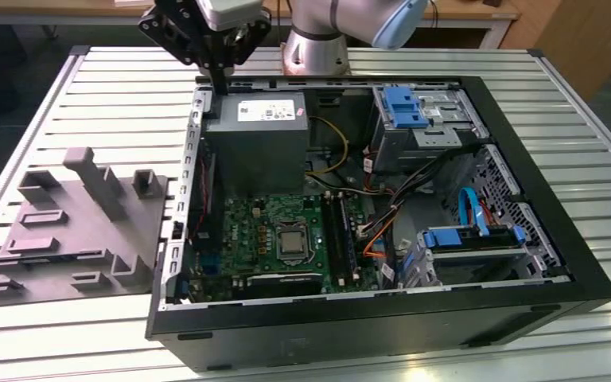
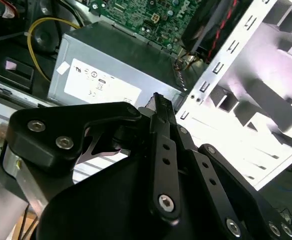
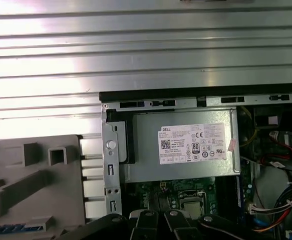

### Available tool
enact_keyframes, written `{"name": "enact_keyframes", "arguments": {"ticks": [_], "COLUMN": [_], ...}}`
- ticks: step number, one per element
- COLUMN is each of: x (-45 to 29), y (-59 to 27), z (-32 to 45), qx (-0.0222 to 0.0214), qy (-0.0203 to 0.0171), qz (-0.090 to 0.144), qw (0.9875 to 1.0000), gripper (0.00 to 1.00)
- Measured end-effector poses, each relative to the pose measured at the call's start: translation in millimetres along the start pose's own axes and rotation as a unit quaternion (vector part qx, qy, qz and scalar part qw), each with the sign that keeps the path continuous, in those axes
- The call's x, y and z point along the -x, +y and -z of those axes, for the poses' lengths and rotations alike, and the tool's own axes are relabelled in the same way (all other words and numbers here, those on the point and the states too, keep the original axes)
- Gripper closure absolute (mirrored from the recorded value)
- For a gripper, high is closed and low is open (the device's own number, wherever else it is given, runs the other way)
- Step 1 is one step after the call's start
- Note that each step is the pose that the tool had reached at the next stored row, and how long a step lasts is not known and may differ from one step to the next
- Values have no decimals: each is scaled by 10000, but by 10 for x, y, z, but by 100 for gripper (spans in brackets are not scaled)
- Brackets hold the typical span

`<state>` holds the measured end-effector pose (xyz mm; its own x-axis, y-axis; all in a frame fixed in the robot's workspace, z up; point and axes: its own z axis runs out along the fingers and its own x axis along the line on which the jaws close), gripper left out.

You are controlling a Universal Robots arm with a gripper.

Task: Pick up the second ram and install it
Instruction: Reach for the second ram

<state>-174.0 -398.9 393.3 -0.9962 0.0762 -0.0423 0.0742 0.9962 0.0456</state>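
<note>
Black jaws, pressed together, point down over case.

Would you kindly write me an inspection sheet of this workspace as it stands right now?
Surface: slatted metal table, carrying an open computer case.
Job's things: second ram cannot be told from the dark slots on the green motherboard.
Clutter: grey moulded tray beside the case, on the exterior view's left.
Grippers: gripper shut, nothing seen held, above the case corner by the grey power supply.
Cables: yellow cable, orange cable and blue cable inside the case.
Surroundings: wooden furniture behind the table.
</note>
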Motion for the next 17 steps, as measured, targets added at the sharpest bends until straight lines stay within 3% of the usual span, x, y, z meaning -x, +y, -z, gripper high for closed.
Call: {"name": "enact_keyframes", "arguments": {"ticks": [17], "x": [-487], "y": [-36], "z": [22], "qx": [11], "qy": [-138], "qz": [5], "qw": [9999], "gripper": [90]}}
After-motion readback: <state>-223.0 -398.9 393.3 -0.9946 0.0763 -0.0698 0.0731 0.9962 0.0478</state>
